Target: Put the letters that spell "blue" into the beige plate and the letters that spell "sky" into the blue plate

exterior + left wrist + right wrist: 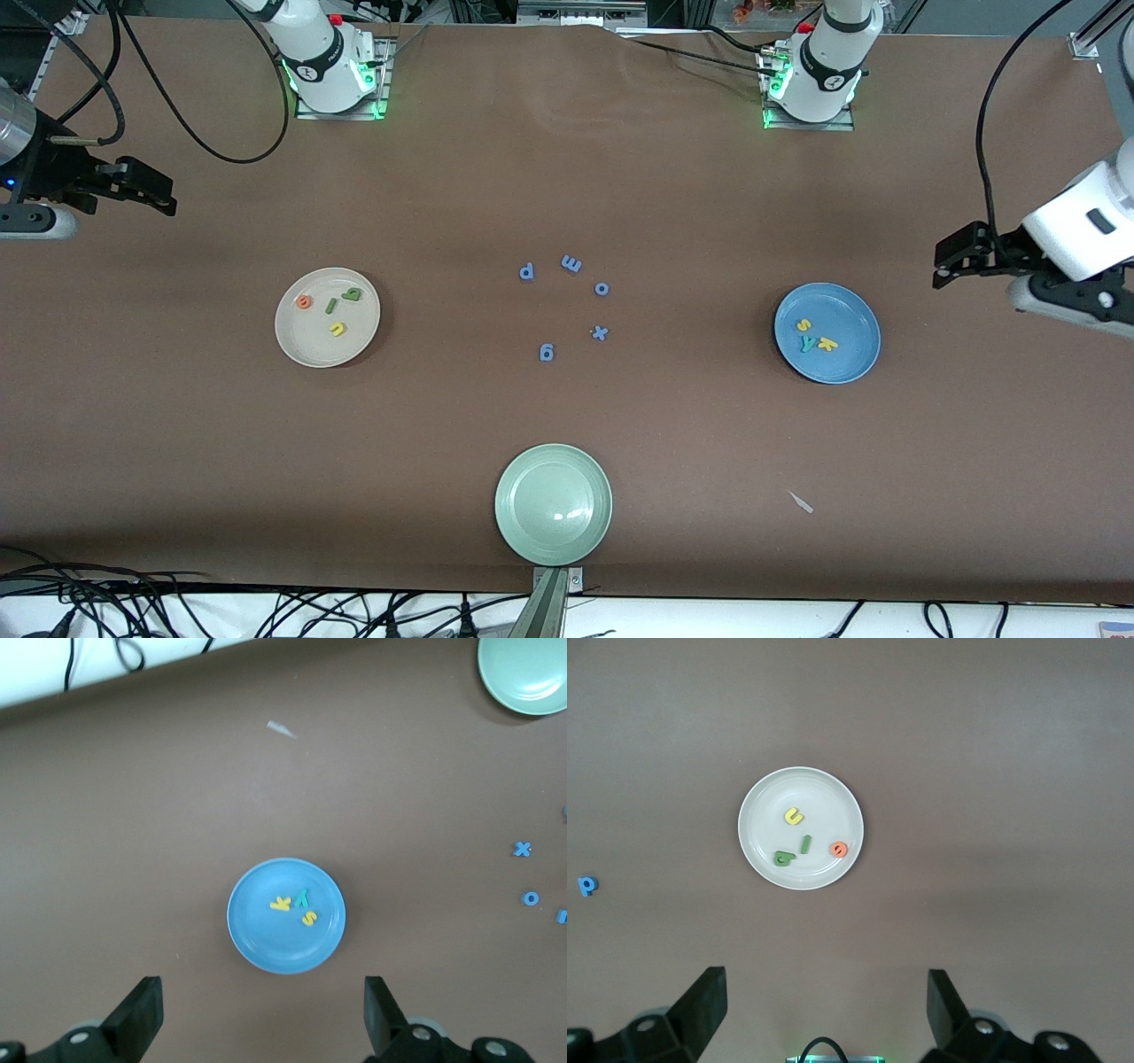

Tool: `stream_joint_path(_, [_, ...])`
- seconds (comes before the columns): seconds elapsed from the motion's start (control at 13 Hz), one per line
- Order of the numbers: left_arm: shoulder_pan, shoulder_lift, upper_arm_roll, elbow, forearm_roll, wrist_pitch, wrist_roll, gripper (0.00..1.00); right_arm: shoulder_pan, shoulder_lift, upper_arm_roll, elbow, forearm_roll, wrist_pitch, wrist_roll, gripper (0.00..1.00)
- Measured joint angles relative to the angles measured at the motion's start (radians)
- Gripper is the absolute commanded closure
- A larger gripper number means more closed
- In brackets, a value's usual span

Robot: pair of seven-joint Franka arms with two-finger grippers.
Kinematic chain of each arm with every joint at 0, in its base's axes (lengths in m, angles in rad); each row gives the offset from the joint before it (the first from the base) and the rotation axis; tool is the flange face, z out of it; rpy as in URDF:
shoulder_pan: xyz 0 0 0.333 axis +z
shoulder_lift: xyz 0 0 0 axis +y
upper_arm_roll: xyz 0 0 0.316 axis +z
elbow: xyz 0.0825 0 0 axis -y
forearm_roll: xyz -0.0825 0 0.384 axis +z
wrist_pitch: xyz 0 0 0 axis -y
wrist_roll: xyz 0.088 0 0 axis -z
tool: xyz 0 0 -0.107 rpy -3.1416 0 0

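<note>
The beige plate (297,341) holds the orange e (304,302), dark green l (330,306), green b (353,294) and yellow u (337,330). In the blue plate (850,310) lie the yellow s (804,324), teal y (807,342) and yellow k (827,345). My left gripper (961,257) hangs open and empty over bare table past the blue plate (257,935), at the left arm's end. My right gripper (142,186) hangs open and empty over bare table past the beige plate (762,806), at the right arm's end. My left arm is moving; my right arm waits.
Several blue letters lie mid-table between the plates: p (527,271), m (571,263), o (601,288), x (600,332), g (547,353). A pale green plate (553,504) sits near the front edge. A small white scrap (802,502) lies nearer the camera than the blue plate.
</note>
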Motion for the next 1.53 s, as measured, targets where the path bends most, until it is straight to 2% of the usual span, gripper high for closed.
stream_joint_path(0.08, [-0.045, -0.035, 0.062, -0.049, -0.013, 0.013, -0.008, 0.0, 0.0, 0.002, 0.0, 0.0, 0.0, 0.0, 0.002, 0.0])
stream_joint_path(0.31, [-0.178, -0.184, 0.218, -0.278, -0.015, 0.128, -0.026, 0.0, 0.0, 0.01, -0.001, 0.0, 0.0, 0.0, 0.003, 0.0])
stream_joint_path(0.46, [-0.209, -0.245, 0.258, -0.359, -0.015, 0.15, -0.029, 0.0, -0.001, 0.013, -0.008, 0.0, 0.0, 0.001, 0.003, 0.0])
stream_joint_path(1.53, [-0.207, -0.261, 0.274, -0.384, -0.07, 0.148, -0.036, 0.0, 0.002, 0.021, -0.009, 0.018, 0.001, 0.003, 0.001, 0.0])
